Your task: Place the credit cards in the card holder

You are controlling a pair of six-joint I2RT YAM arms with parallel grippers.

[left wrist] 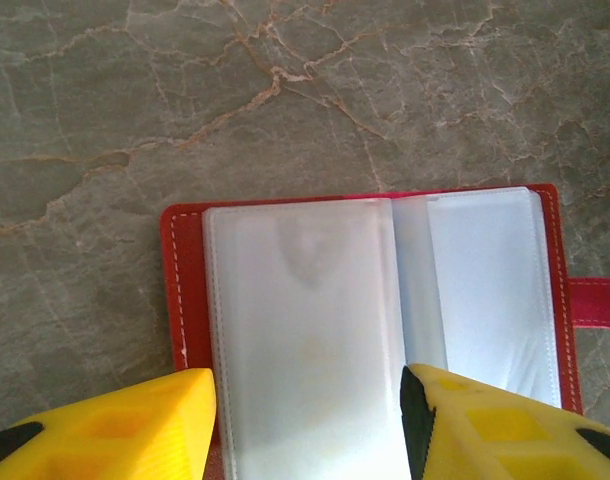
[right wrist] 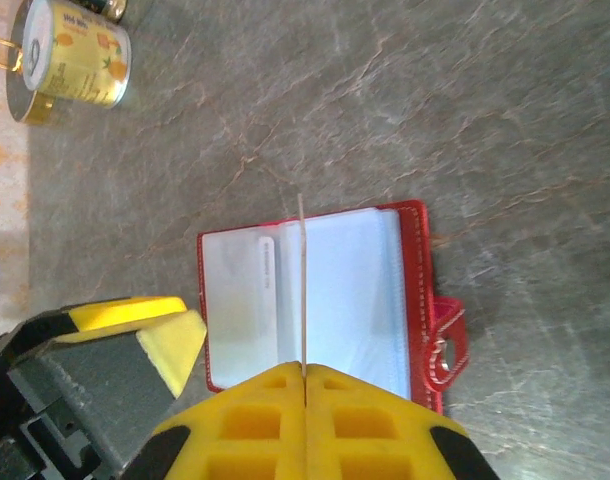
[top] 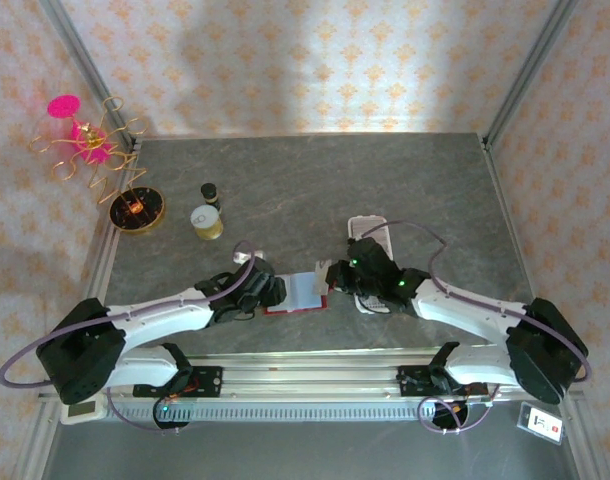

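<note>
The red card holder point(top: 303, 292) lies open on the grey table between the two arms, its pale clear sleeves facing up point(left wrist: 305, 300). Its strap with the snap point(right wrist: 447, 335) sticks out on one side. My left gripper point(left wrist: 307, 420) is open, its yellow fingers point(left wrist: 135, 425) set either side of the near edge of one sleeve page. My right gripper point(right wrist: 304, 370) is shut on a thin credit card point(right wrist: 301, 280), seen edge-on and held upright above the right side of the card holder point(right wrist: 355, 290). From above, this card point(top: 320, 272) stands at the holder's right edge.
A yellow can point(top: 207, 222) and a small dark bottle point(top: 211, 192) stand behind the left arm. A gold wire stand with pink pieces point(top: 85, 150) and a round dish point(top: 137, 210) sit far left. A white flat object point(top: 370, 228) lies partly under the right arm.
</note>
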